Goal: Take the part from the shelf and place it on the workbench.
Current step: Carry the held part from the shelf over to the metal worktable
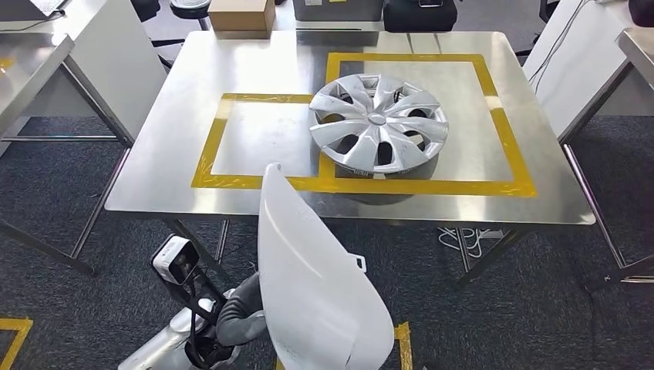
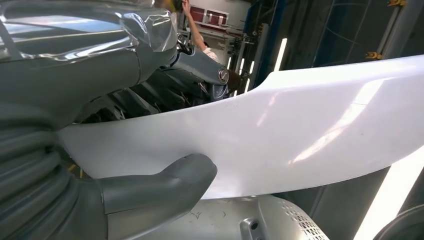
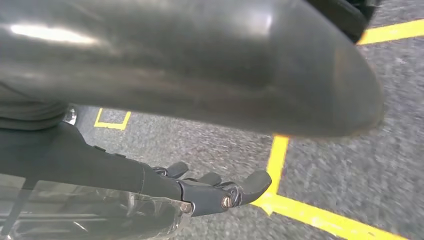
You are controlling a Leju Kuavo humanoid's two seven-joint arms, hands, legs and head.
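Left hand point(image 1: 231, 320) low at left in head view, clamped on white part point(image 1: 320, 285); confirmed in left wrist view, thumb point(image 2: 165, 185) pressed on one face of part point(image 2: 300, 135), darker fingers point(image 2: 150, 97) wrapped behind the opposite face. Part: thin curved white panel, glossy, held on edge, long axis running up and away from hand toward desk point(image 1: 154, 154). Upper tip overlapping near desk edge in head view; whether over the surface or short of it, cannot tell. Bulk of panel below desk level, over grey carpet.

Right hand point(image 3: 220, 192) seen in right wrist view, hanging over carpet and yellow floor tape point(image 3: 280, 165), fingers loosely curled, nothing in them. Well apart from part.

Desk steel, marked with two yellow tape rectangles. Silver wheel cover point(image 1: 378, 123) lying across the boundary between them, mostly in the larger right one. Smaller left rectangle point(image 1: 262, 139) bare inside, directly ahead of part's upper tip. Cardboard box point(image 1: 241, 15) beyond far desk edge.

Judgement: carry stage, placement not done. Key relation: desk ahead of and above left hand, part's long axis already pointing toward it, left arm the only one engaged. Probably needs raising and forward reach, then tipping panel flat. Risk: leading tip catching desk edge or touching wheel cover; thin glossy panel likely to flex or slip.
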